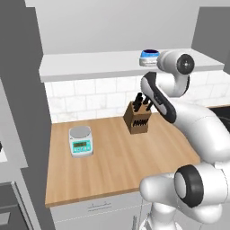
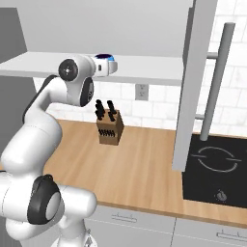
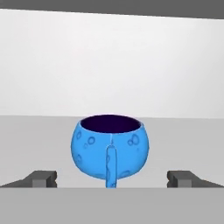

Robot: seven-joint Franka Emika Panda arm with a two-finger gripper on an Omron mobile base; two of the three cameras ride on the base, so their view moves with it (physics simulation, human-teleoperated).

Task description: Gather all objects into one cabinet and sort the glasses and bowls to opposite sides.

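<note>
Blue cup [image 3: 110, 151] sits upright between the hand's [image 3: 112, 178] spread fingers — untouched.

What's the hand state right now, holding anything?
Hand: open, fingers spread wide on either side of the blue cup on the cabinet shelf, not touching it; holding nothing.

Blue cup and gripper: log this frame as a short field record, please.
cup: blue cup, upright on the white shelf board, handle facing the hand camera
gripper: gripper open, level with the cup
fingertips: fingertips wide apart, one on each side of the cup, not touching it
counter: knife block and kitchen scale on the wooden counter
</note>
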